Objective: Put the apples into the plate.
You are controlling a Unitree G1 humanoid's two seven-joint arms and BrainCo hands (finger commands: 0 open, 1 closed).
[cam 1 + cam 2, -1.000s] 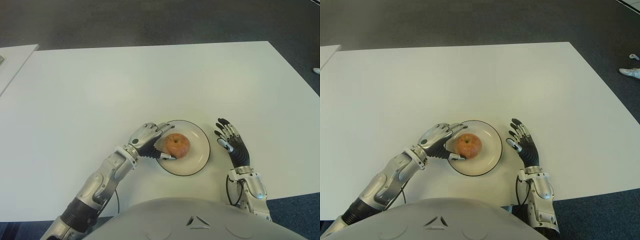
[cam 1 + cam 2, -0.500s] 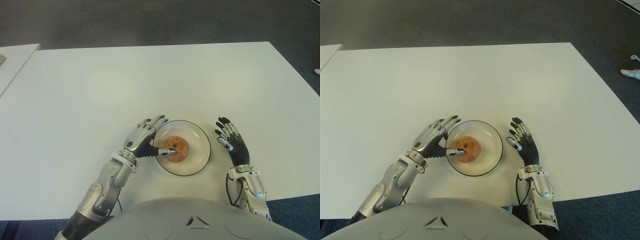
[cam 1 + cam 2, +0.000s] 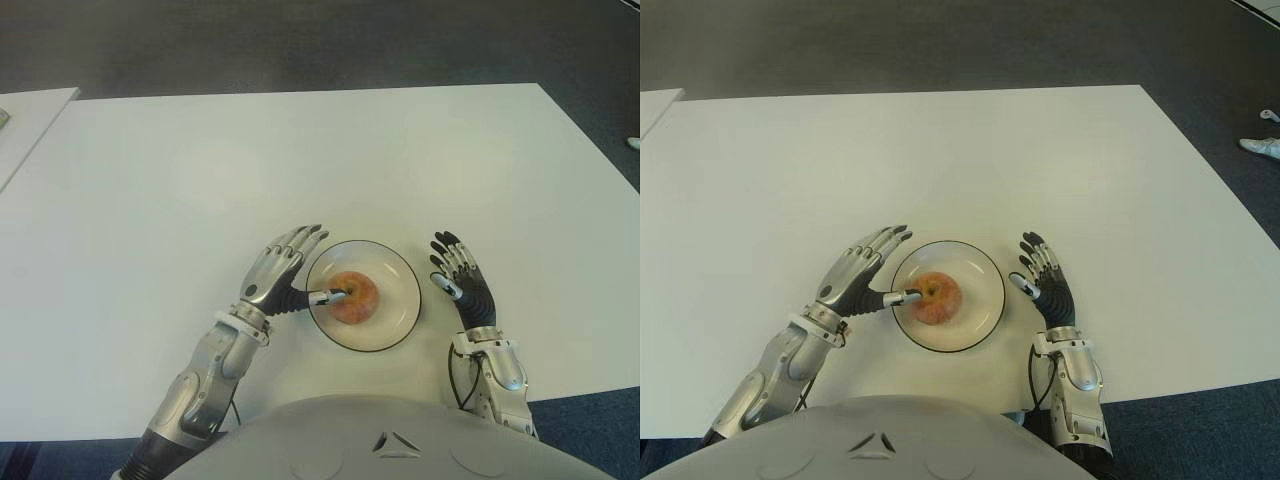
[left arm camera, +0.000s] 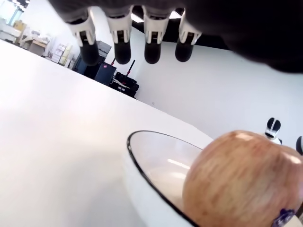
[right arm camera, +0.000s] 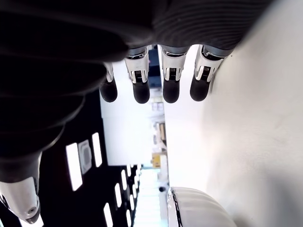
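— Red-orange with yellow streaks: that is your apple [image 3: 351, 297], sitting in the middle of the plate [image 3: 400, 272], a white dish with a thin dark rim. What do you lose sight of?

— From your left wrist view the apple is cut off at the edge, and only part of the plate's rim shows. Your right wrist view catches only a sliver of the plate.

— And your hands?

— Your left hand [image 3: 278, 277] is just left of the plate, fingers [image 3: 296, 240] spread and holding nothing; its thumb reaches over the rim to the apple's near side, though you cannot tell whether it touches. Your right hand [image 3: 461, 283] shows just right of the plate on the white bench [image 3: 200, 160], fingers relaxed and empty.

— Anything else?

— A second white surface [image 3: 25, 115] is clipped at the far left.
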